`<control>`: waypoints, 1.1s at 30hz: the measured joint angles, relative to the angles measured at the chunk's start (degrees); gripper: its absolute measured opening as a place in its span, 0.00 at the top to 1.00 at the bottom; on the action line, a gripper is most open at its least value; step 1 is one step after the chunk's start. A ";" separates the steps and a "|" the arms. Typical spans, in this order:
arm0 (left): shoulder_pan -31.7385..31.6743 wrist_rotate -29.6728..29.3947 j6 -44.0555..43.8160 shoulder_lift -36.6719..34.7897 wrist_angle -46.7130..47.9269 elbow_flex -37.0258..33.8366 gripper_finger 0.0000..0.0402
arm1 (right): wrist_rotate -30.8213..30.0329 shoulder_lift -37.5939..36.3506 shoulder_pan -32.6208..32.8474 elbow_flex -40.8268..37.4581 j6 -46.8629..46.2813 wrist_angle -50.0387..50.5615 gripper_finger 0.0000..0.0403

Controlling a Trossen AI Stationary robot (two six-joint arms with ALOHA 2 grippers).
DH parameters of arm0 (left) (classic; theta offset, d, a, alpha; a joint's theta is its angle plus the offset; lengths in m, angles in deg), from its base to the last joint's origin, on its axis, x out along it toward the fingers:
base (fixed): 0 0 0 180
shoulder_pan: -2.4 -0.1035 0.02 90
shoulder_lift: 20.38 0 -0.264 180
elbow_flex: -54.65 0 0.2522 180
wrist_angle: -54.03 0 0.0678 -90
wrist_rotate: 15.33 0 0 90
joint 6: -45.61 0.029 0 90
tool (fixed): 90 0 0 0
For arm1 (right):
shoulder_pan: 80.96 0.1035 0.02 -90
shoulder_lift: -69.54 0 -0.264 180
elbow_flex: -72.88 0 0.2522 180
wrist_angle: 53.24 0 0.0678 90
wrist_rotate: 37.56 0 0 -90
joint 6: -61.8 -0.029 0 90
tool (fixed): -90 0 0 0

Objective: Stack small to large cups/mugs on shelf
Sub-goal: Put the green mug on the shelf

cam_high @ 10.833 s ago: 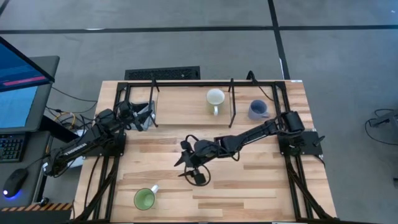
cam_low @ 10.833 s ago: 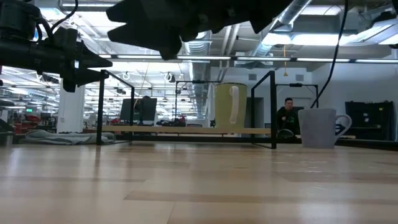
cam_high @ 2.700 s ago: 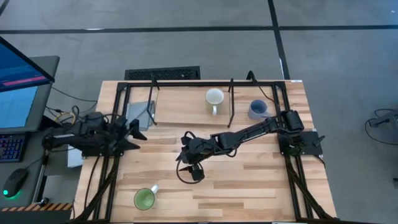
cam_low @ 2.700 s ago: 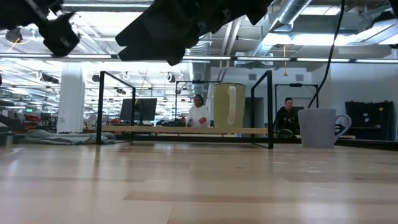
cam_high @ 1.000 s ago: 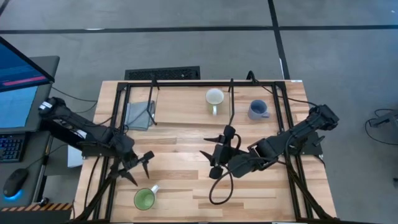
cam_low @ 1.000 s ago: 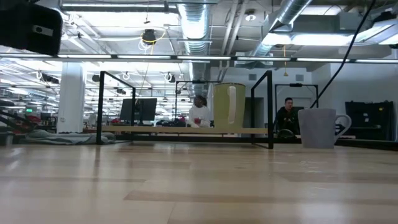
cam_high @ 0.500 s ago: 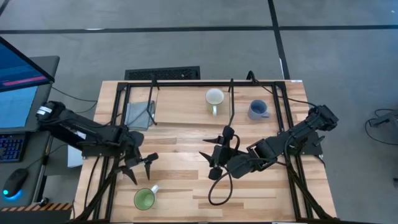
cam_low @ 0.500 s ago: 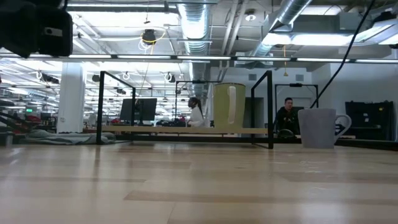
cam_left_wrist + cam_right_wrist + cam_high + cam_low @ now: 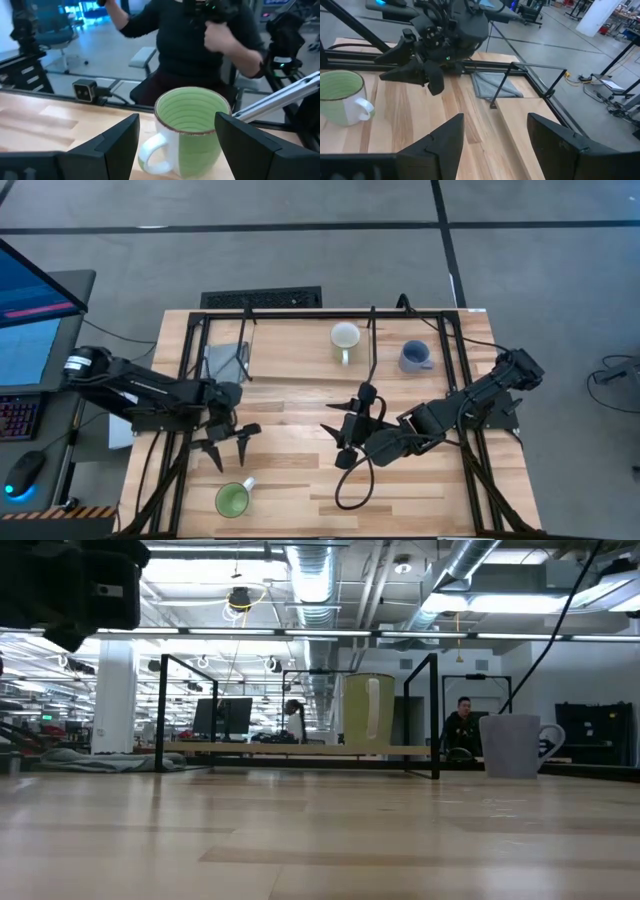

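Note:
A green mug stands upright on the table near its front left; it also shows as the green mug and the green mug. My left gripper hovers open just behind that mug, and its fingers stand short of the mug's two sides, my left gripper. A cream mug stands on the shelf at the back. A blue-grey mug stands to its right, the blue-grey mug. Over the table's middle my right gripper waits open and holds nothing.
A grey cloth lies at the shelf's left end between black upright rods. A person sits beyond the table's near edge. Bare planks lie between the green mug and the shelf.
My left gripper has shifted well toward the table's front and sunk slightly, rolling so that its fingers now straddle the line to the green mug. It has stayed open. The mugs have not moved.

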 joint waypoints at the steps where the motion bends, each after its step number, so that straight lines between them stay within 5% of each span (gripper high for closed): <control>1: -0.19 0.73 -0.01 1.25 -0.48 0.48 0.37 | 0.01 0.00 0.00 0.00 0.00 0.01 0.41; 15: -1.12 13.45 7.43 18.00 1.05 7.82 0.37 | 0.11 0.00 0.45 0.00 0.04 1.00 0.41; 33: -1.18 22.10 13.67 35.70 0.53 16.88 0.37 | 2.07 0.00 0.54 0.00 -2.49 3.26 0.41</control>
